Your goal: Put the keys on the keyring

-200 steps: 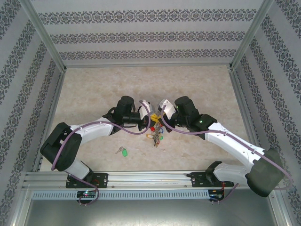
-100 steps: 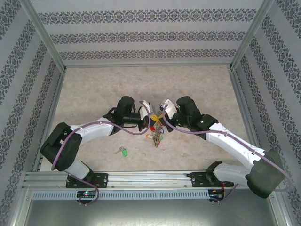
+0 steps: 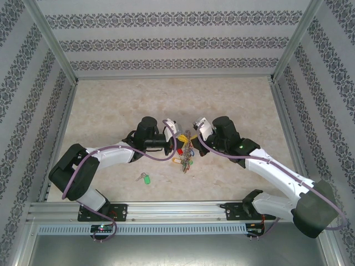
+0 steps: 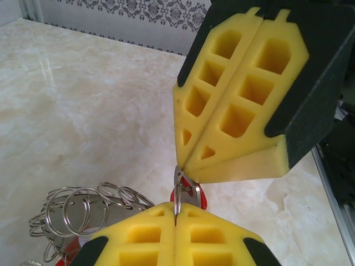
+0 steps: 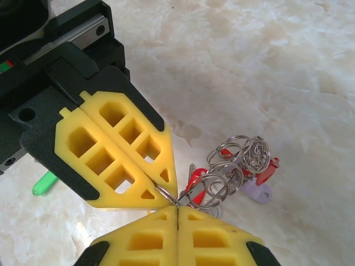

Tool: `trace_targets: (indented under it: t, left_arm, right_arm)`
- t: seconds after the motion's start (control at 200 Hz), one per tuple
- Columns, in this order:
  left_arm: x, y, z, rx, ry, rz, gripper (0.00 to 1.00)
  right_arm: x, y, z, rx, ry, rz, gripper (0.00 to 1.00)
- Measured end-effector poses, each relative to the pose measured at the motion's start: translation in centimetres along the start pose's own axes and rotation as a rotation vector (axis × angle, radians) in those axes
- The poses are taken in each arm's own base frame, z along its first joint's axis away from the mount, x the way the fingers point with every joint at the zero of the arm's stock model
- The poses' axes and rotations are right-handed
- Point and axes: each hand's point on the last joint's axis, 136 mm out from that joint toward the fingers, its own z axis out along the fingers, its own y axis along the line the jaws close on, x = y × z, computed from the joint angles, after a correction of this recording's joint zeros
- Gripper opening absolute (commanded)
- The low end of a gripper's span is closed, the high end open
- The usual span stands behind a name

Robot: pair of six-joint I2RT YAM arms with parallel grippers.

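At frame centre in the top view, the left end effector (image 3: pixel 178 134) and right end effector (image 3: pixel 194 132) meet tip to tip, with the keyring (image 3: pixel 186 154) hanging between them over the bench (image 3: pixel 111 105). Both are closed, pads flat together, each pinching thin keyring wire from opposite sides. That is likely to hold it steady and pry a gap for threading. In the left wrist view a red tag (image 4: pixel 199 195) sits just behind the pinch point and small rings (image 4: pixel 83 206) fan out at lower left. The green key (image 3: pixel 145 178) lies alone on the bench, lower left of the bunch and well apart, not yet picked up.

Hard to tell:
- whether the red tag is the loose red key or one already on the keyring
- where the wire's opening is, as the pads hide it
- whether the bunch's bottom touches the bench
- which key is which in the top view, as they are too small to separate

The lower edge of the left wrist view cuts off the rings.
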Motion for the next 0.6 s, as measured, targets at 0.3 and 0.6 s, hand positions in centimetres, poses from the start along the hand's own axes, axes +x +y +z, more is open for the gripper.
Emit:
trace_targets:
  t: [0.3,0.6]
  left_arm:
    - [-0.15,0.25,-0.05,-0.018,-0.014,0.002,0.0]
    - [-0.04,0.12,0.14,-0.007,-0.016,-0.041,0.0]
  right_arm:
    - [-0.1,-0.32,0.04,0.014,-0.016,0.023,0.0]
    - [0.43,-0.27,-0.21,0.033,-0.034,0.029,0.0]
